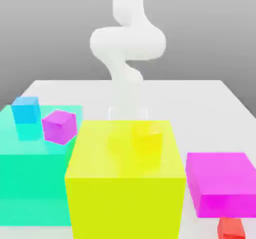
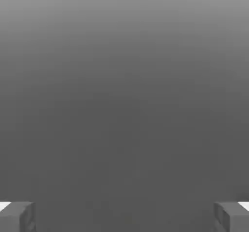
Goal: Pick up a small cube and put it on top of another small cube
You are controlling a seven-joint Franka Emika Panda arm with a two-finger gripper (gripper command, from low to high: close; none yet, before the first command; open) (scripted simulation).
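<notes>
The small bright red cube rests on the table at the exterior view's lower right, just in front of the big magenta block. My white arm comes down at the back of the table, and its gripper hangs behind the big yellow block, far from the red cube. In the hand view the gripper is open, its two fingertips wide apart with nothing between them over plain grey ground.
A small yellow cube sits on the big yellow block. A small purple cube and a small blue cube sit on the big teal block at the exterior view's left.
</notes>
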